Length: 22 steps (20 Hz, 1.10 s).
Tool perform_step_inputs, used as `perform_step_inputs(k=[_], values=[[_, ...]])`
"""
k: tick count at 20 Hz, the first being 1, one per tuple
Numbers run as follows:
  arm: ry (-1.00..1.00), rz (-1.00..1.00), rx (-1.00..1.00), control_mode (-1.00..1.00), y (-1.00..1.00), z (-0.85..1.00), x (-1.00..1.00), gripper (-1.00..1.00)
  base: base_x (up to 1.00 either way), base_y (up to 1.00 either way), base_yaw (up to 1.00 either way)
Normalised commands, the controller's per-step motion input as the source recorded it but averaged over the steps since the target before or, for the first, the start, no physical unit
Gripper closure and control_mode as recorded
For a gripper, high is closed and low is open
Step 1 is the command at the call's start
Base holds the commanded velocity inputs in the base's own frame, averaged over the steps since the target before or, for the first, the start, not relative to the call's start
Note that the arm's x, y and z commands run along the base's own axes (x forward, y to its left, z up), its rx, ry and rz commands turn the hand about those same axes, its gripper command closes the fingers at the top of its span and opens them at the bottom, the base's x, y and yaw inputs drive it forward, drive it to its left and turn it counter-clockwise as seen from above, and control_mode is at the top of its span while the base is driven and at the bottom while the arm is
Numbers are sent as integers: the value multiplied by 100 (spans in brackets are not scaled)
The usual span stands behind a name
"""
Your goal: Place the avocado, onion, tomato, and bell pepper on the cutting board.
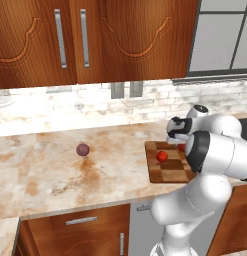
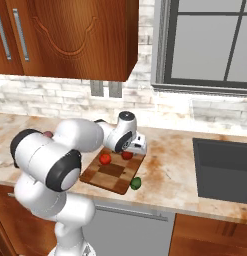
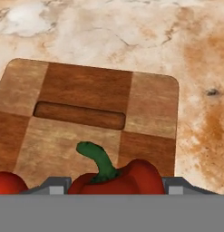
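Bell pepper [image 3: 117, 179] held between the fingers of the gripper [image 3: 114, 185] over the cutting board [image 3: 86, 88], beside the tomato [image 3: 7, 183]; release is best made low and level.

No readable txt, labels or nos. on anything.

Marble counter [image 1: 55, 175], bearing onion [image 1: 82, 149] at left, board [image 2: 113, 174] at right, avocado [image 2: 136, 183] touching board's corner.
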Motion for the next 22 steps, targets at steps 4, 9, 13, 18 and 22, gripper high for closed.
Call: perform_step_inputs(k=[4,9,13,18,22], values=[[5,-1,0,-100,2,-32,0,100,0,0,0],[2,-1,0,-100,7,-24,0,100,0,0,0],[0,0,0,-100,1,-15,0,100,0,0,0],[0,0,0,-100,1,-15,0,100,0,0,0],[0,0,0,-100,6,-16,0,100,0,0,0]])
